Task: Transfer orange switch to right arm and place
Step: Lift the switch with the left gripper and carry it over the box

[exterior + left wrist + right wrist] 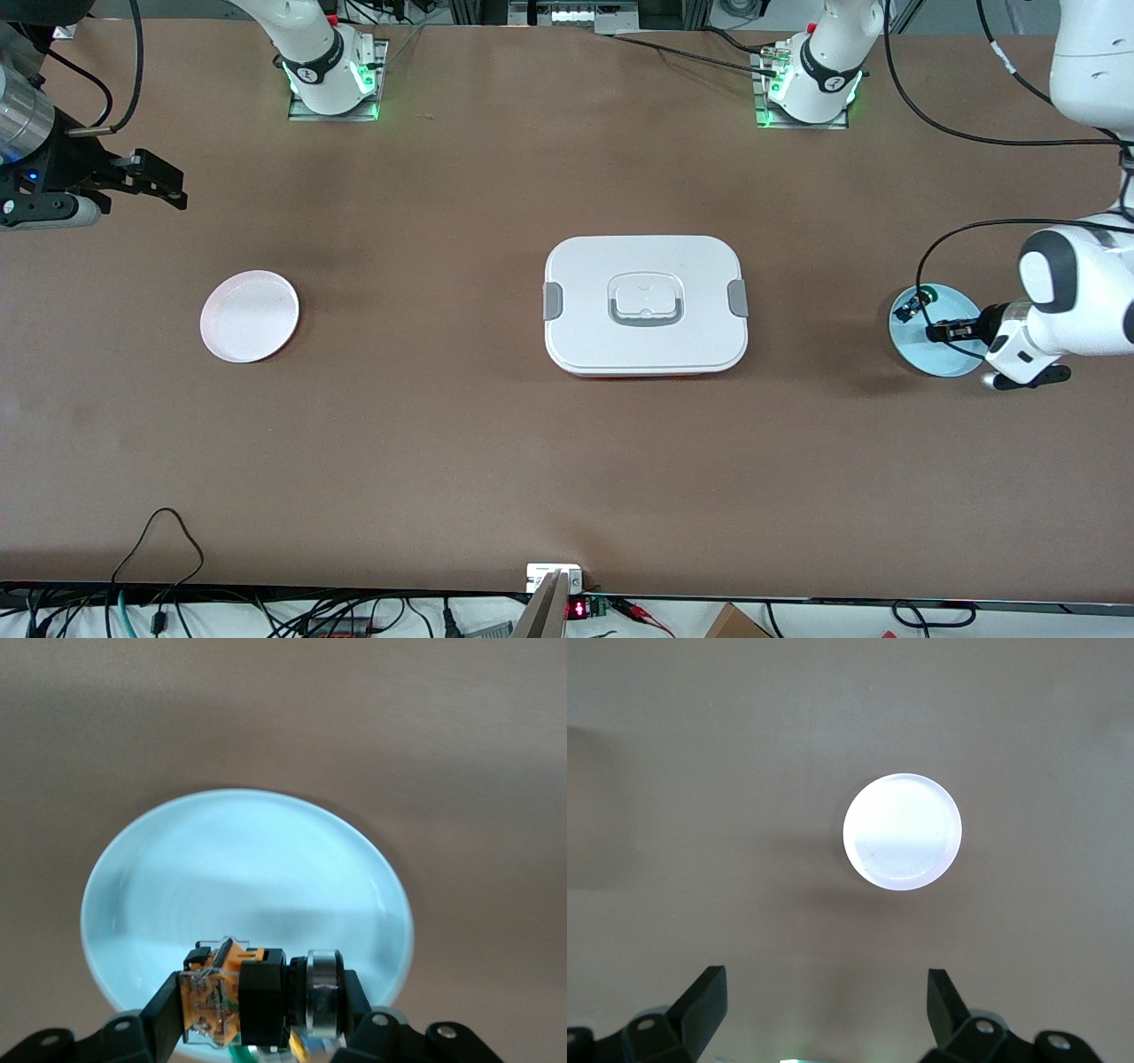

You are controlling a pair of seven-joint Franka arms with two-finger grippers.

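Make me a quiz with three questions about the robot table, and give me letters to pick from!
1. Where is the left gripper? A over the blue plate B over the white box C over the white plate
2. How many plates are on the table? A one B two C four
3. How is the right gripper? A shut on a switch B open and empty C shut on a lid

Answers: 1 A, it grips the orange switch above that plate. 2 B, one blue, one white. 3 B, its fingers stand wide apart.

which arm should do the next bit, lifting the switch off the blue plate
Left. The left gripper is shut on the orange switch over the blue plate; the right gripper waits open near the white plate.
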